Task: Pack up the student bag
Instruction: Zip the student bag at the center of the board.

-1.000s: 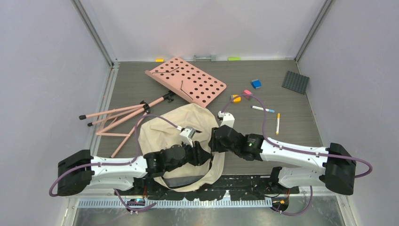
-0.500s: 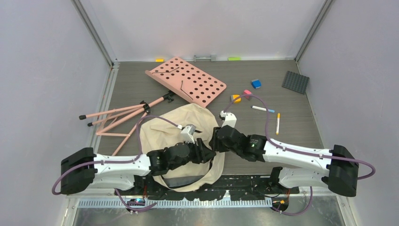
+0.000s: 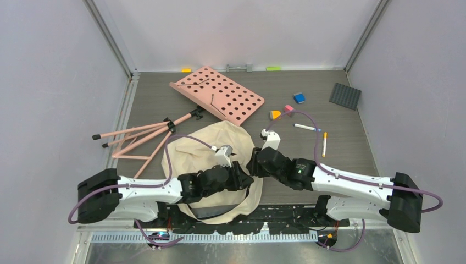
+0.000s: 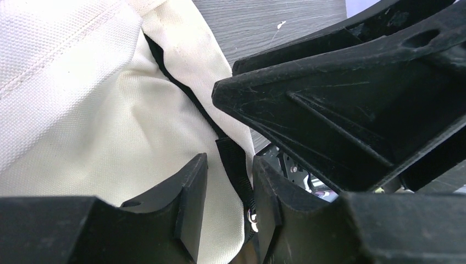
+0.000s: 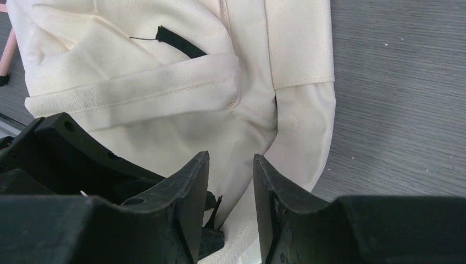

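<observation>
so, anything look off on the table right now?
The pink tripod stand lies toppled left of the student bag, legs splayed. The left gripper and right gripper crowd one spot at the bag's right edge.

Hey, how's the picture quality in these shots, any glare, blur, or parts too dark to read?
Top external view: soft, even light, sharp throughout, no glare on the table. Left wrist view: student bag weave crisp, left fingers shadowy at the bottom. Right wrist view: bag and table grain sharp, right fingers nearly featureless black.
</observation>
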